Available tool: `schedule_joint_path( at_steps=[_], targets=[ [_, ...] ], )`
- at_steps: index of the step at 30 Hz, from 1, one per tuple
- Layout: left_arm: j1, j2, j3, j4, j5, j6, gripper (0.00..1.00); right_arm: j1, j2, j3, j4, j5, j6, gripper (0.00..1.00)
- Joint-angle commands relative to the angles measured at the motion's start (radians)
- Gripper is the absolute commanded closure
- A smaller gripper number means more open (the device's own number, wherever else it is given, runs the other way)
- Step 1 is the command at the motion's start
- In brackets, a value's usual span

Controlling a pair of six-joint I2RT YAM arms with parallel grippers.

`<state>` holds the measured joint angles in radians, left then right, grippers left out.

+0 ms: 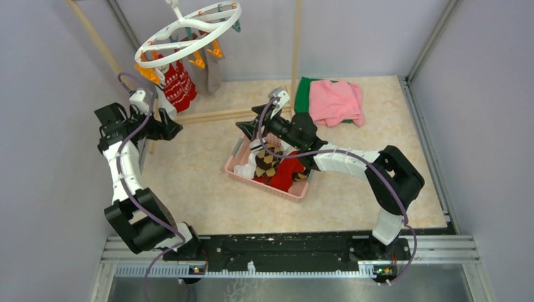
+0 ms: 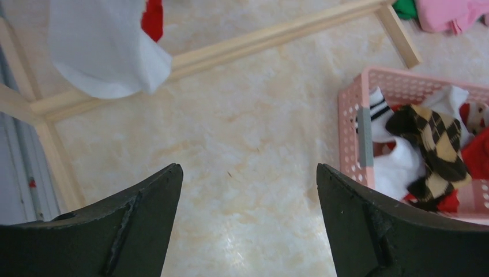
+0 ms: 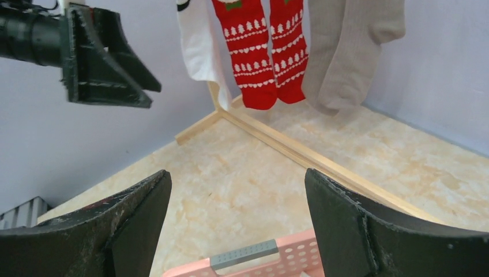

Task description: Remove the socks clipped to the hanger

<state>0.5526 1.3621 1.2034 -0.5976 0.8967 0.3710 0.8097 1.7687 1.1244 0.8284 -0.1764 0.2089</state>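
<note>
**Fig.** Socks on the hanger, w/ both grippers. The hanger [image 1: 189, 33] hangs at top left of your overhead view. Clipped under it are a white sock [image 1: 165, 94], two red socks [image 1: 181, 88] w/ white pattern and two grey socks [image 1: 215, 75]. All dangle above the wooden frame [image 1: 214, 114] lying on the table.

**L gripper** [image 1: 171, 126]: near the white sock, just below its lower end, not touching. Its fingers stand wide apart w/ nothing btwn them. In its wrist view the white sock [image 2: 104, 46] sits at upper left, ahead of the fingers, and only bare table shows in the gap.

**R gripper** [image 1: 249, 129]: well to the right of the hanging socks, over the far end of the pink basket [image 1: 261, 183]. Its fingers are likewise spread and hold nothing. Its wrist view looks straight at the load: red socks [image 3: 265, 52] at centre, grey socks [image 3: 346, 52] to the right, white sock [image 3: 199, 46] to the left. All of these hang well ahead of the fingers.

**Basket:** you can see a brown argyle sock [image 1: 267, 162] inside, plus red and white socks.

**Far right:** a pink cloth [image 1: 337, 100] lies on a green cloth [image 1: 304, 94], well apart from both grippers.
</note>
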Motion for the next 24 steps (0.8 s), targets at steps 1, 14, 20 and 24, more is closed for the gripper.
schedule_joint_path(
  at_steps=[1,14,20,24],
  targets=[
    [-0.030,0.013,-0.036,0.394,-0.133,-0.257,0.09,0.015,-0.078,-0.039,0.118,0.000,0.042,0.15],
    [-0.180,0.142,-0.133,0.912,-0.295,-0.402,0.24,0.030,-0.133,-0.127,0.192,-0.012,0.089,0.23],
    [-0.202,0.137,-0.191,1.032,-0.348,-0.398,0.38,0.031,-0.140,-0.148,0.201,-0.011,0.106,0.28],
    [-0.224,0.129,-0.203,1.045,-0.413,-0.380,0.63,0.032,-0.134,-0.150,0.202,-0.012,0.114,0.35]
  ],
)
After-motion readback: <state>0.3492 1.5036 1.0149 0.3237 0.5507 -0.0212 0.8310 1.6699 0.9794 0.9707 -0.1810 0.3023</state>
